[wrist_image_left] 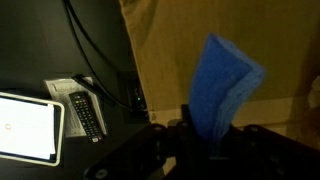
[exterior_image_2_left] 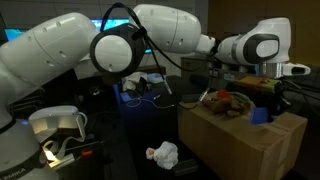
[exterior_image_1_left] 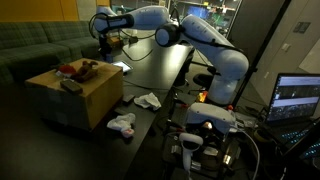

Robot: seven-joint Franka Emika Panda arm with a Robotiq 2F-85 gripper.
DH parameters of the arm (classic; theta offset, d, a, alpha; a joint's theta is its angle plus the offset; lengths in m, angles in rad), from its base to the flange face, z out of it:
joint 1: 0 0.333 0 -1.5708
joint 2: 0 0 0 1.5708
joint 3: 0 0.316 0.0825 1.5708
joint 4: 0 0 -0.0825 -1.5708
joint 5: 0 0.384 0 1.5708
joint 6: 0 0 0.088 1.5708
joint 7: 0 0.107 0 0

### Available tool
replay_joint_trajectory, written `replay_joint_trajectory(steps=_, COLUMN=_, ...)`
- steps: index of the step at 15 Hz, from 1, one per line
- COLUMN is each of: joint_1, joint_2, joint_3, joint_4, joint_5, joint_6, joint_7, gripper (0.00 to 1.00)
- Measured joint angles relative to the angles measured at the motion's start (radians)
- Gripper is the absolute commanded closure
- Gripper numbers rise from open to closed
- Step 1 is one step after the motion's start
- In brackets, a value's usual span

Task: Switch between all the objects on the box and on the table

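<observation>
The gripper (wrist_image_left: 214, 138) is closed narrow on the blue piece (wrist_image_left: 226, 82), pinching its near end at the top of the box (exterior_image_2_left: 240, 148), close to an edge. The piece looks light and soft, cloth or foam, and likely to fold, so a hold low across its width seems safest. Its long axis runs straight out from the fingers, with the free end leaning slightly aside.
</observation>
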Motion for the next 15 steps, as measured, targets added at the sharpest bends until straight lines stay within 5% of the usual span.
replay_joint_trajectory(steps=15, joint_1=-0.160, joint_2=-0.344, joint_3=-0.008, joint_4=-0.617, joint_5=-0.001, joint_6=0.092, joint_7=-0.234, gripper=0.90)
